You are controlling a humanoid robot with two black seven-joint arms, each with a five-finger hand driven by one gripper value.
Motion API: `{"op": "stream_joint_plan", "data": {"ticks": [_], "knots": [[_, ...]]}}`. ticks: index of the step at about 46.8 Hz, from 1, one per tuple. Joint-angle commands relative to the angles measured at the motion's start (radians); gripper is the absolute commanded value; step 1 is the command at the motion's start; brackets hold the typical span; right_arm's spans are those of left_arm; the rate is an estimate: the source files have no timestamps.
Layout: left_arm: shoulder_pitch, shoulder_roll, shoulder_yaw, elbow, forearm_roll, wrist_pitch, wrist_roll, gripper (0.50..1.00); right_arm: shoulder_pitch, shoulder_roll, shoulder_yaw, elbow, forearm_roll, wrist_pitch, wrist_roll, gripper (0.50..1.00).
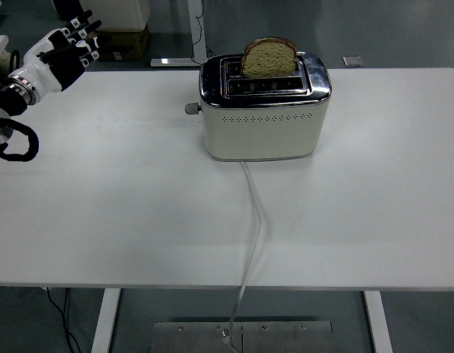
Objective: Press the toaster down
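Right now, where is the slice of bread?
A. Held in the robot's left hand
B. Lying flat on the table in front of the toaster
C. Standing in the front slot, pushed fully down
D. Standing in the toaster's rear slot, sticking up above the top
D: the bread slice stands upright in the rear slot of the toaster, well above the chrome top, while the left hand is far off at the table's left edge, holding nothing.

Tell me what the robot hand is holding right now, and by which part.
Nothing. The left robot hand is raised at the table's far left, fingers holding nothing, well apart from the toaster.
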Motion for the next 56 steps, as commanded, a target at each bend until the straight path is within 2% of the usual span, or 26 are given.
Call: {"op": "stream_joint_plan", "data": {"ticks": [1,48,56], "knots": [[-0.001,-0.001,0.001,0.0,0.001,-0.002,0.0,1.0,0.0,0.0,0.0,0.0,0.0,0.0,0.0,0.998],[0.007,-0.027,0.005,-0.002,0.005,-0.005,0.0,1.0,0.0,0.0,0.0,-0.003,0.0,0.0,0.0,0.998],[-0.01,-0.023,0.005,-0.032,0.021,0.0,0.002,1.0,0.0,0.0,0.0,-0.003,-0.001,0.0,0.0,1.0]]}}
